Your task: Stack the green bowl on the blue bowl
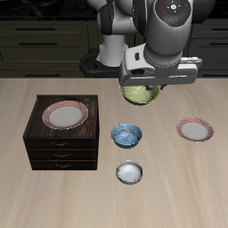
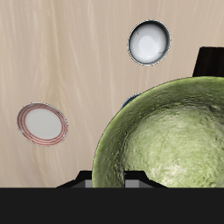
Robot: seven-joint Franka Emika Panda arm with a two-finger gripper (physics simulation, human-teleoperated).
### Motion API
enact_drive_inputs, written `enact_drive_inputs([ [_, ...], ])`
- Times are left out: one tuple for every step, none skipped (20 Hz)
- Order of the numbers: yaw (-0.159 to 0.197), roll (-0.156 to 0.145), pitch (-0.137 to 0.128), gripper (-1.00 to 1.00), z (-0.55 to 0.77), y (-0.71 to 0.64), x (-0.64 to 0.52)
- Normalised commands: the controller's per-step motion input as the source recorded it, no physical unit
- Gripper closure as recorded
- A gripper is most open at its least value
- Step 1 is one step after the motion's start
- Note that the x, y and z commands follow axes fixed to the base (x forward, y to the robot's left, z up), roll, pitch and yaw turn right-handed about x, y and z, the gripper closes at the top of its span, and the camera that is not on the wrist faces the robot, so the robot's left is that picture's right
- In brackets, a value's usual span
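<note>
My gripper (image 1: 141, 85) is shut on the rim of the green bowl (image 1: 140, 93) and holds it in the air above the table, farther back than the blue bowl (image 1: 126, 134). The blue bowl stands on the table, apart from the green one. In the wrist view the green bowl (image 2: 166, 140) is very close and hides almost all of the blue bowl; only a thin sliver shows by its rim. The gripper's fingertips are visible at the bottom there.
A small white bowl (image 1: 130, 172) (image 2: 149, 42) stands nearer the front edge than the blue bowl. A pink-rimmed plate (image 1: 196, 129) (image 2: 43, 123) lies on the table. A dark wooden drawer cabinet (image 1: 62, 142) (image 2: 210, 61) carries another plate (image 1: 67, 114).
</note>
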Motion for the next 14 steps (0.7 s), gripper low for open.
enact_drive_inputs([
  [-0.014, -0.088, 0.144, 1.00, -0.28, -0.33, 0.14],
  [-0.187, -0.081, 0.080, 1.00, -0.29, -0.72, -0.08],
  [0.027, 0.031, -0.083, 1.00, -0.11, -0.17, -0.24],
  [-0.045, 0.058, 0.039, 1.00, -0.19, -0.11, -0.14],
  [0.106, -0.022, -0.066, 1.00, -0.09, -0.15, -0.13],
  [-0.075, -0.012, 0.037, 1.00, -0.10, -0.12, -0.07],
  [-0.104, 0.027, 0.024, 1.00, -0.04, -0.18, -0.25],
  [0.022, 0.010, -0.048, 1.00, 0.02, -0.01, -0.22],
  [0.007, 0.008, -0.100, 1.00, 0.02, -0.23, -0.30],
  [0.055, 0.074, -0.054, 1.00, 0.03, -0.14, -0.21],
  [-0.027, 0.025, -0.048, 1.00, 0.07, -0.07, -0.19],
  [0.100, 0.062, -0.105, 1.00, 0.09, 0.06, -0.26],
  [0.045, -0.055, -0.107, 1.00, 0.07, -0.21, -0.13],
  [-0.092, 0.052, 0.032, 1.00, -0.09, -0.12, -0.13],
])
